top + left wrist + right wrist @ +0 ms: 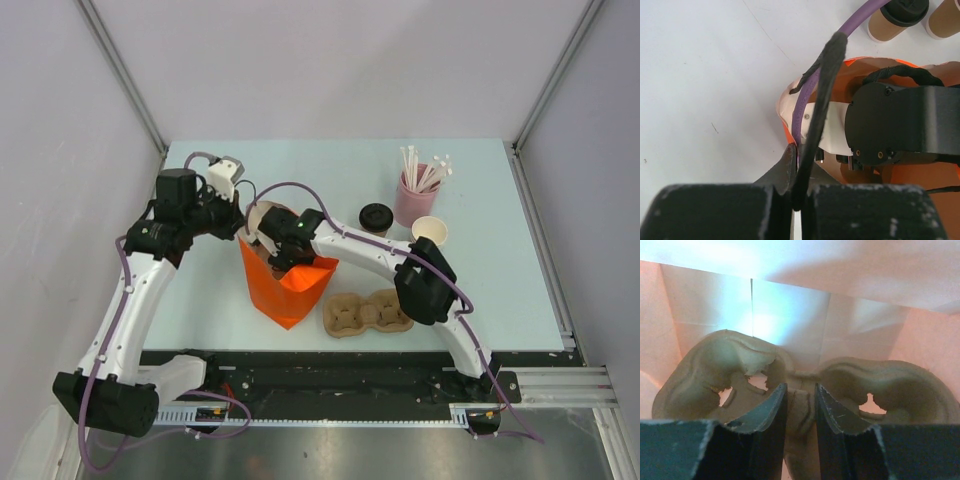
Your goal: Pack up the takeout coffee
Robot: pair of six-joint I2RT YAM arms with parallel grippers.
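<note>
The takeout coffee (376, 218), a brown cup with a black lid, stands on the table right of the orange bag (290, 292); it also shows in the left wrist view (895, 19). My left gripper (242, 224) (799, 167) is shut on the bag's black handle (824, 100) at the bag's left rim. My right gripper (278, 254) (800, 396) reaches down inside the bag. Its fingers press both sides of the middle ridge of a pulp cup carrier (715, 370) lying on the bag's floor.
A second pulp cup carrier (366, 312) lies on the table right of the bag. A pink straw holder (412, 200) with white straws and a lidless brown cup (430, 232) stand behind it. My right arm (380, 258) spans above the carrier.
</note>
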